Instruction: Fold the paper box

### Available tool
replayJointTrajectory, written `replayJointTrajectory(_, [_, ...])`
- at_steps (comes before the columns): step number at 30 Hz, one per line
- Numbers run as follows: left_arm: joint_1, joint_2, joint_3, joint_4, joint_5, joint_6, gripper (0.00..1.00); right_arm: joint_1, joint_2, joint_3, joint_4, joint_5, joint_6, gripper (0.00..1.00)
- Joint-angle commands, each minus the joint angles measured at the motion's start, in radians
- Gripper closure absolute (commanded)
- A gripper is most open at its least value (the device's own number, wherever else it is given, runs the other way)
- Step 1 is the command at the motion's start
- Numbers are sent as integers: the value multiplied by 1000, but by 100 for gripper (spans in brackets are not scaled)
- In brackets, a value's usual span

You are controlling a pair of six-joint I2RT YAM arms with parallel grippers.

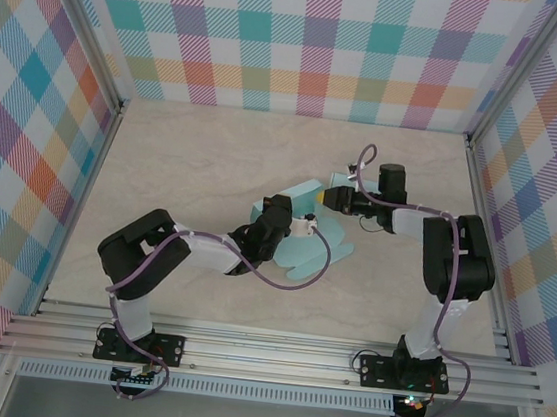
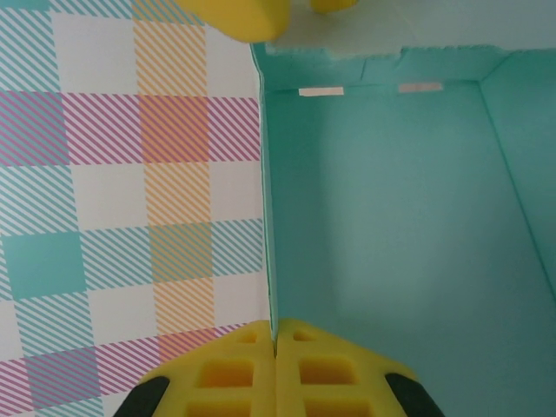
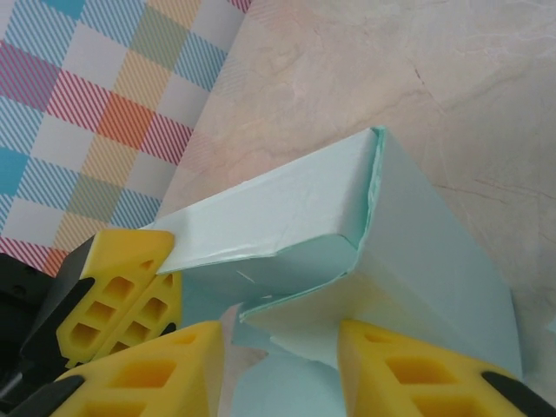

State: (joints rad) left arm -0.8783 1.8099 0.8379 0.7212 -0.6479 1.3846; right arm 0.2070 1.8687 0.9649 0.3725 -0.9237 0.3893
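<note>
The left gripper (image 2: 275,337) is pinching one upright wall of the pale teal paper box (image 2: 391,243), its jaws closed on it. The right gripper (image 3: 282,352) is straddling the box's folded corner with its fingers spread. The box is sitting mid-way across the beige marbled table (image 1: 184,157).

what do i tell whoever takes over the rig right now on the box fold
Left gripper: shut on one thin upright wall of the paper box.
Right gripper: open, fingers either side of a box corner; whether they touch it is unclear.
Box: middle of the table, between both arms, partly formed.
Done: some walls stand, one corner flap is creased.
Left: that corner is still loose and the box is open. Probably press it in next, with the left holding.
</note>
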Motion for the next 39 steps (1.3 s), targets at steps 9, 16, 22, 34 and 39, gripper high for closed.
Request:
replayJointTrajectory(9, [-4,35,-8,83,-10,43,100,14,-56,-9,-33,70,-36,65])
replayJointTrajectory(16, [-4,63,-9,118,-29,82,100,-22,-157,-63,-154,118,-112,64])
replayJointTrajectory(22, [-5,69,-8,119,-33,97,100,-45,-226,-88,-180,115,-131,63])
replayJointTrajectory(34, [-5,72,-6,132,-41,118,100,-123,-233,-51,-287,447,-173,68])
replayJointTrajectory(39, [-5,79,-1,135,-41,124,100,-57,-189,32,-351,504,-249,67])
